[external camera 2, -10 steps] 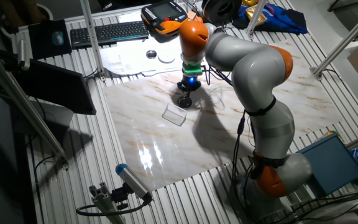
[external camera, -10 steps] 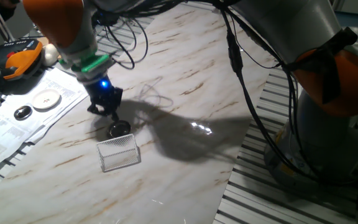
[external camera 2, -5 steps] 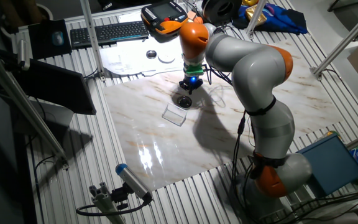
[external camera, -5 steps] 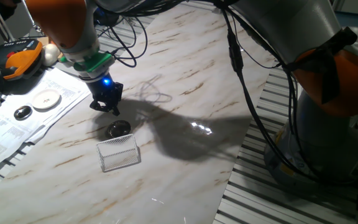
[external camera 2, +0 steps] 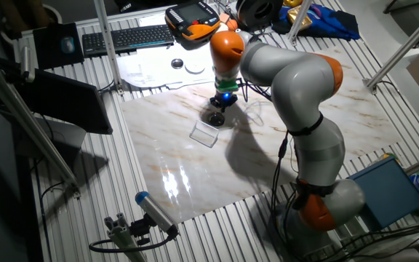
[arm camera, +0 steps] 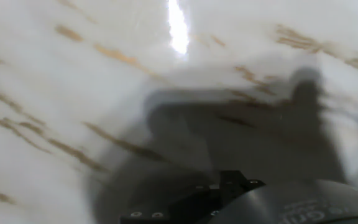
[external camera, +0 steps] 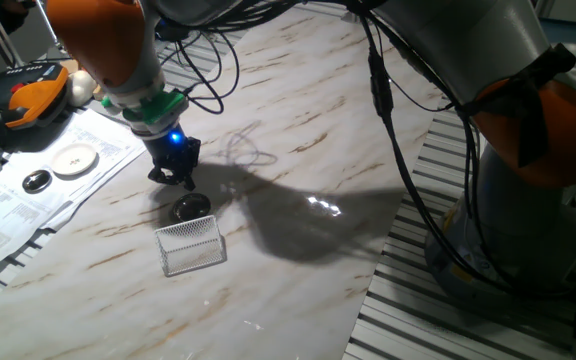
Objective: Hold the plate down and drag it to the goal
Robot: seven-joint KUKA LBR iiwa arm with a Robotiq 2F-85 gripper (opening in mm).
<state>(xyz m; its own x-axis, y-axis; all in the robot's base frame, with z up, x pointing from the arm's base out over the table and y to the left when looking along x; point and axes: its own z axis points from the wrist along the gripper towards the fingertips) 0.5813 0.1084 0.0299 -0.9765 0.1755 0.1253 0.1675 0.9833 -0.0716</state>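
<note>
My claw (external camera: 176,180) hung just above the marble worktop (external camera: 298,130), clear of the plate (external camera: 191,208) and not touching it. In one fixed view the claw tip sat up and to the left of the plate w/ a visible gap between them. Jaw state: fully closed, on nothing. Nothing was seen held.

The plate lay flat on the worktop, just beside the goal (external camera: 192,246), on the goal's far side in that view. Plate and goal were close but I could not tell whether the rim touched the outline. The plate was outside the goal.

From the other fixed view the claw (external camera 2: 218,106) was over the worktop (external camera 2: 326,124) near its far edge, the plate (external camera 2: 215,118) directly below it in frame, and the goal (external camera 2: 204,134) next along toward the camera.

Hand view: blurred worktop (arm camera: 55,74) w/ brown veining, a bright glare streak at top, and a broad dark shadow across the middle. Dark claw hardware filled the bottom edge; neither plate nor goal could be made out there.

Off the marble, to the left in one fixed view, a white disc (external camera: 75,159) and a small dark disc (external camera: 36,181) lay on printed sheets, well apart from the plate.
</note>
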